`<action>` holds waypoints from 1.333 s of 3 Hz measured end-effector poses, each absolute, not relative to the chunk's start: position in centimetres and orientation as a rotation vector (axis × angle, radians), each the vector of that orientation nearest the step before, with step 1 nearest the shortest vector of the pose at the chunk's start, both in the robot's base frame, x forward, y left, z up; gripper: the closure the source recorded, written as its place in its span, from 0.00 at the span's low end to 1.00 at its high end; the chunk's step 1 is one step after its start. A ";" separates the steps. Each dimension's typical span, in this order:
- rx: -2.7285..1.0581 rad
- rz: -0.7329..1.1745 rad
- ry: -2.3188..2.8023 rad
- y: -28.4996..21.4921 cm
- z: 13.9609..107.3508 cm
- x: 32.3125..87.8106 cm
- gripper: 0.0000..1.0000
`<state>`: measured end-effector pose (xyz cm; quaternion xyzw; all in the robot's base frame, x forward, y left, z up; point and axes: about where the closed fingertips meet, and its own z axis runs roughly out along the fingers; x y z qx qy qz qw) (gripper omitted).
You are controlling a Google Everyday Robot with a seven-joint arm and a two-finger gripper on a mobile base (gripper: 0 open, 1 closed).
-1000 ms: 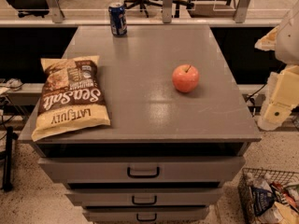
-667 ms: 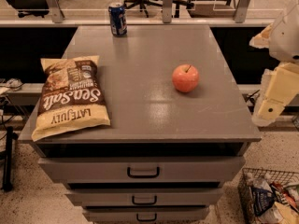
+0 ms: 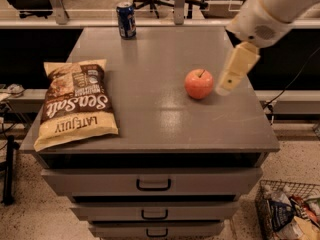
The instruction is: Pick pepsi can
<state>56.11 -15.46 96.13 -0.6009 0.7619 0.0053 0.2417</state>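
The pepsi can (image 3: 126, 20), dark blue with a silver top, stands upright at the back edge, a little left of centre, of the grey cabinet top (image 3: 160, 124). My gripper (image 3: 226, 85), cream-coloured at the end of a white arm, hangs over the right side of the top. It is just right of a red apple (image 3: 199, 84) and far from the can, to the can's right and nearer the front. It holds nothing that I can see.
A Sea Salt chip bag (image 3: 75, 104) lies flat on the left of the top. Drawers with dark handles (image 3: 153, 185) face the front. A wire basket of items (image 3: 290, 214) sits on the floor at the right. Office chairs stand behind a rail at the back.
The arm has swung left from beyond the cabinet's right edge to over the top, and the gripper now hangs beside the apple. The can, apple and bag have not moved.
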 end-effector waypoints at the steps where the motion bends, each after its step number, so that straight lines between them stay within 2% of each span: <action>1: -1.527 0.113 2.021 -11.3 95.7 61.6 0.00; 2: -1.527 0.113 2.021 -11.3 95.7 61.6 0.00; 3: -1.457 0.160 2.000 -10.0 95.0 64.1 0.00; 4: -1.317 0.211 1.978 -7.6 94.2 69.6 0.00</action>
